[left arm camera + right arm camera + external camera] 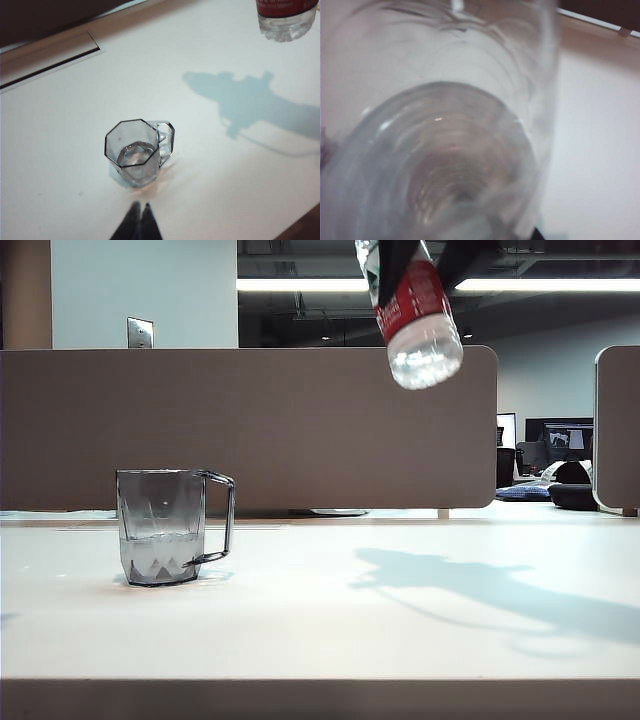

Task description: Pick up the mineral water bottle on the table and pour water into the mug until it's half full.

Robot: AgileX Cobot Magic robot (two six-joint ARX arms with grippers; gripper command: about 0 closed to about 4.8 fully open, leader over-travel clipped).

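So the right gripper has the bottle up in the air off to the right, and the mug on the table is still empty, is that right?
Not quite. The mug isn't empty: the exterior view shows water in its lower part. The rest holds: the right gripper holds the bottle in the air to the right, clear of the table. The left gripper is shut high above the table.

one mug (pixel 161 528), one mineral water bottle (pixel 418 322), two grippers

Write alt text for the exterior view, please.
The right gripper holds the mineral water bottle tilted, high above the white table. The grey mug stands on the left, water low inside. The left gripper is out of this view.
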